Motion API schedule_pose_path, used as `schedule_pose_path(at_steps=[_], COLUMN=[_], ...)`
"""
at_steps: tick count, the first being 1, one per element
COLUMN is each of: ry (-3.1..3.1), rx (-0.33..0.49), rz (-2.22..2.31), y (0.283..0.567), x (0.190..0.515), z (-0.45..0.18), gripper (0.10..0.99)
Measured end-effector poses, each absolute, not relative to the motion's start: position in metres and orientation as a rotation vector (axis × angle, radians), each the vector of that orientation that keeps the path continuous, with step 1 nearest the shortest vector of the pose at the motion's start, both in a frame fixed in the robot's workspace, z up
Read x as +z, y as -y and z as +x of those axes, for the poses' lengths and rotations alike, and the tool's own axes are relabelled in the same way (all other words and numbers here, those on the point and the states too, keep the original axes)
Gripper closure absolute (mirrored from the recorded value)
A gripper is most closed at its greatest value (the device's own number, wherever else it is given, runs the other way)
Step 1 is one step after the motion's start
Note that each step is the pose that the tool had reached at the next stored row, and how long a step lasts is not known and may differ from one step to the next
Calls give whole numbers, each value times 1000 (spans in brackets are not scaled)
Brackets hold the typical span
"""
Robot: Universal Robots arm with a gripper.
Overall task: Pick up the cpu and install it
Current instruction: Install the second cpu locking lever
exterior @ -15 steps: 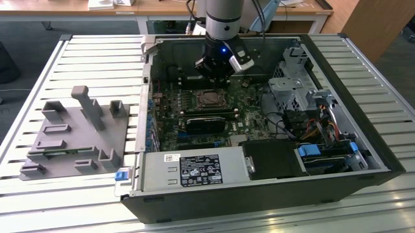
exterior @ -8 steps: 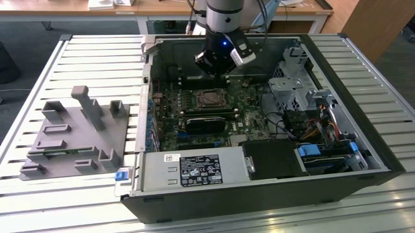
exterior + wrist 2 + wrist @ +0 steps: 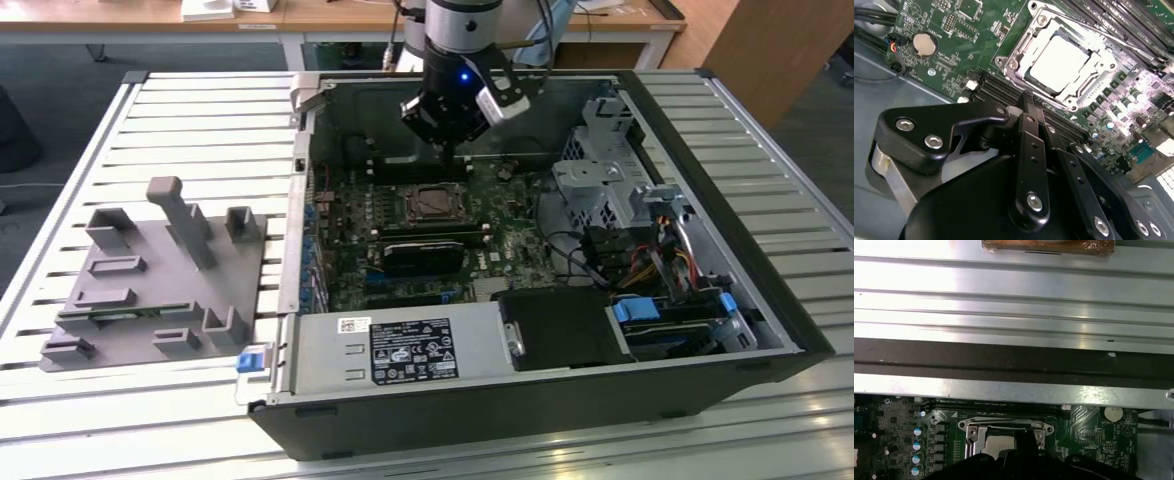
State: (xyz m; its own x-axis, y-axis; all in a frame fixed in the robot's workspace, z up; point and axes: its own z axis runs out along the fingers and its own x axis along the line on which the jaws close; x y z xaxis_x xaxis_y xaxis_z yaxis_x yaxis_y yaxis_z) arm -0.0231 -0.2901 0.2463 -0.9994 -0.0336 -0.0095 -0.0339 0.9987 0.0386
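- One cpu (image 3: 1059, 59) sits flat inside the motherboard socket (image 3: 1019, 47).
- Gripper (image 3: 1029, 102) hovers just beside it, fingers pressed together, holding nothing.

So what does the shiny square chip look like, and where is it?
The cpu is a small flat square with a pale silvery metal top that shines in the light. It lies flat inside the dark metal-framed socket on the green motherboard, with the frame around its edges. The black pincer is just beside the socket and is not touching the chip.
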Motion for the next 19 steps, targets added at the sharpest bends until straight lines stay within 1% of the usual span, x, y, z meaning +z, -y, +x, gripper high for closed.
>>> schedule_pose_path(at_steps=[14, 19], ry=[-3132, -3132], rx=[61, 61], rz=[-54, -54], y=[299, 299], x=[246, 255], z=[-24, -24], gripper=[980, 980])
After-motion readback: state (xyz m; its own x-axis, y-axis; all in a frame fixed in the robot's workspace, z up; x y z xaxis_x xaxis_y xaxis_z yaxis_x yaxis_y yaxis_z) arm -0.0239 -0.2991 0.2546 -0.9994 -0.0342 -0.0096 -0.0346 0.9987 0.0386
